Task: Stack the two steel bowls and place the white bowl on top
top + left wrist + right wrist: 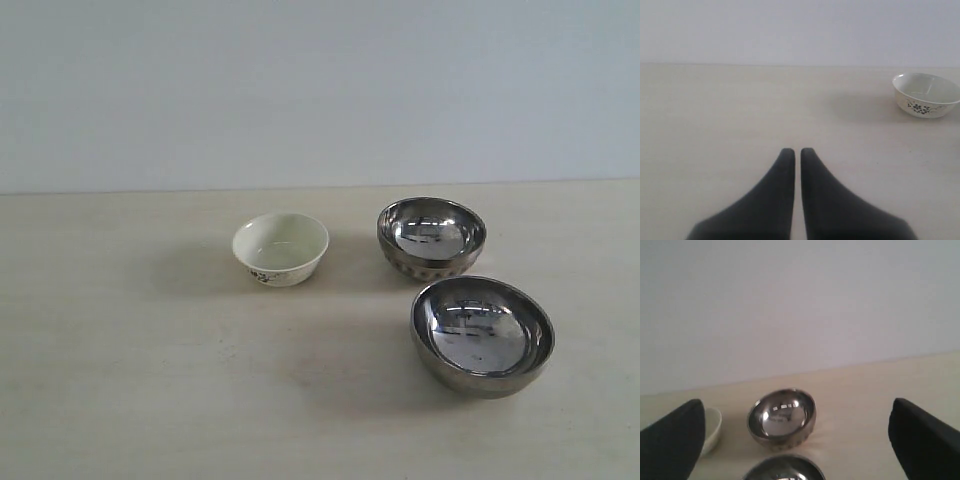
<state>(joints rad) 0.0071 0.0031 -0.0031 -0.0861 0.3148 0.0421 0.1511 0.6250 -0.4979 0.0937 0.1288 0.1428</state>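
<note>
— Steel pair?
— Right side: farther shiny round steel bowl (431,236) just beside nearer steel bowl (482,336); small cream-white round bowl (280,248) apart, left; pale tabletop (120,400) open in front.
— Grippers?
— left gripper (797,152) pressed together; right gripper (796,405) spread wide.

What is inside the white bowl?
Nothing shows inside the white bowl: only its bare cream bottom and far wall. The near inner wall is hidden behind its own rim, so a tiny thing there could not be seen.
</note>
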